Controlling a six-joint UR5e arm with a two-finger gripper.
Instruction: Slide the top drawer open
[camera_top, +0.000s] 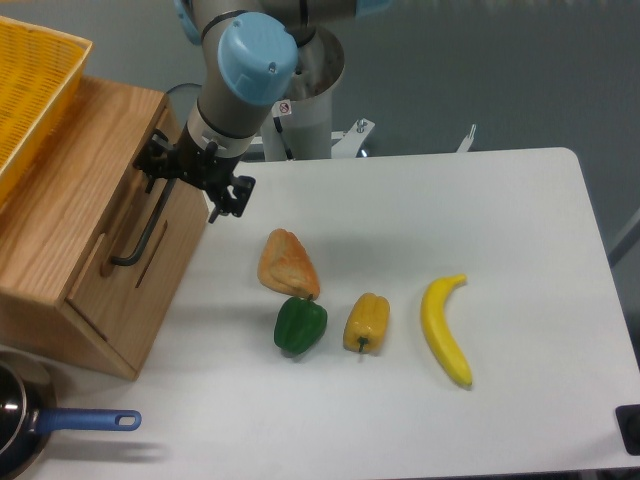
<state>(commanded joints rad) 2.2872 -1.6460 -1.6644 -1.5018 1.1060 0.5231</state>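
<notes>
Top drawer (125, 235): shut, front facing the table (500, 330), black bar handle (145, 225) running along it. Gripper (190, 180): I held it at the handle's upper end, fingers spread, one either side of the bar; I could not tell whether they touched it. Bread (288, 263) lay nearby.
</notes>
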